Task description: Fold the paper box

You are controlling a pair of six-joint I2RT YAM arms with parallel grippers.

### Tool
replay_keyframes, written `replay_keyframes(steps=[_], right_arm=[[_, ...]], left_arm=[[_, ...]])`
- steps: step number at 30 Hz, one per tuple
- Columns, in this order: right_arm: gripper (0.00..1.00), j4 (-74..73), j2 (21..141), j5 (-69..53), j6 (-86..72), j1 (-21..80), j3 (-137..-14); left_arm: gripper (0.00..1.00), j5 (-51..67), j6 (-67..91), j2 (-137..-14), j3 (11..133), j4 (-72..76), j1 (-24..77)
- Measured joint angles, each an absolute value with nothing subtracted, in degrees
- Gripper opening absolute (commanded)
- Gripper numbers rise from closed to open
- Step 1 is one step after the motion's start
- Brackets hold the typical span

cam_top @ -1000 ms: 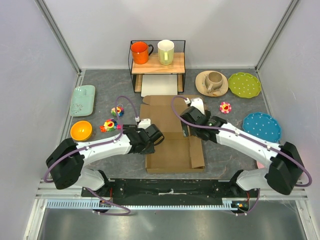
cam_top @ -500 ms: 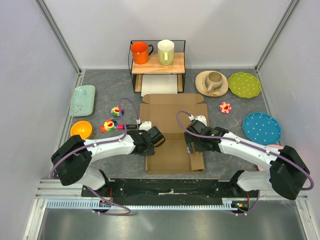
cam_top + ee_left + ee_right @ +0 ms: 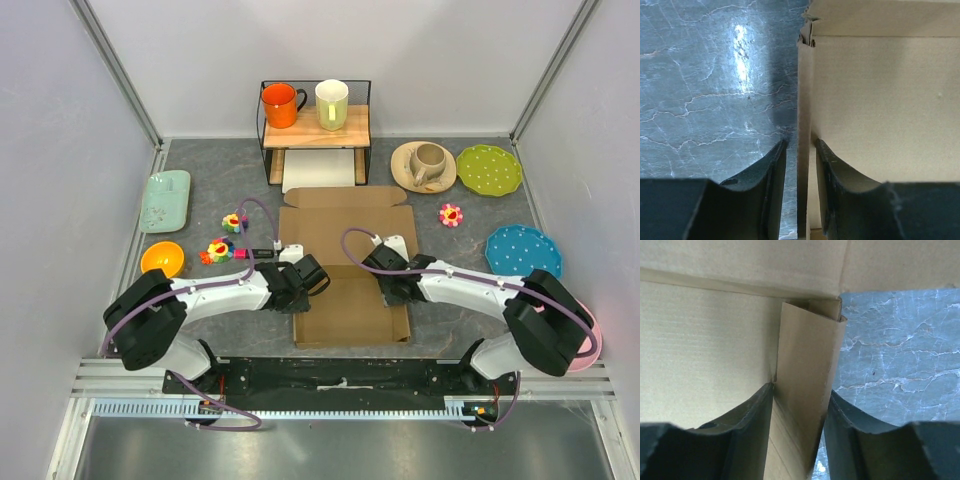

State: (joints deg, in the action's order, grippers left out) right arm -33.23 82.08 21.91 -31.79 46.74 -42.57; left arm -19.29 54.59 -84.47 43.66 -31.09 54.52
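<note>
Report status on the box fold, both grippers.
Left gripper straddling paper box left wall, grip unclear. Right gripper pinching the raised right flap. Far lid panel flat, unfolded. Nothing lying on the box.

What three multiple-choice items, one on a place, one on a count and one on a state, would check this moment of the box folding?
1. Where is the left end effector?
A. at the left wall of the paper box
B. over the green plate
C. on the shelf

2. How many mugs stand on the shelf?
A. one
B. two
C. four

3. How does the box's lid panel lie?
A. closed over the base
B. open and lying flat
C. torn off

Answers:
1 A: the left wrist view shows its fingers on either side of that upright wall.
2 B: an orange mug and a pale yellow mug.
3 B: the top view shows it spread out behind the base.
</note>
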Motion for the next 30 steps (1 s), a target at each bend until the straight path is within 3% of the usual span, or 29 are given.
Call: replay_keyframes(steps=[2, 5, 6, 7, 17, 28, 29, 30], right_arm=[[0.36, -33.30, 83.02, 22.83, -31.90, 46.78, -43.22], [0.16, -33.34, 84.55, 24.51, -32.14, 46.78, -44.07], [0.03, -33.32, 84.90, 24.99, -32.62, 46.76, -44.10], [0.00, -33.28, 85.06, 25.34, -33.30, 46.72, -44.12], [0.00, -32.27, 86.46, 27.90, -35.62, 46.87, -44.80], [0.00, -32.36, 97.47, 37.50, -32.80, 47.07, -54.17], [0.02, -32.38, 98.04, 38.02, -32.75, 47.00, -54.70], [0.10, -32.36, 98.48, 38.41, -32.77, 46.96, -55.24]], left_arm=[[0.37, -19.33, 54.61, -84.42, 43.64, -30.87, 54.52], [0.37, -19.42, 54.65, -84.27, 43.22, -30.28, 54.52], [0.37, -19.44, 54.65, -84.14, 43.07, -30.06, 54.52], [0.36, -19.46, 54.70, -83.96, 42.87, -29.91, 54.52], [0.36, -20.97, 55.70, -83.31, 42.11, -28.05, 54.52], [0.34, -30.48, 55.35, -84.27, 45.04, -25.10, 53.21], [0.33, -31.14, 55.11, -84.71, 45.32, -24.49, 52.66], [0.33, -31.51, 54.81, -85.21, 45.47, -23.86, 52.12]])
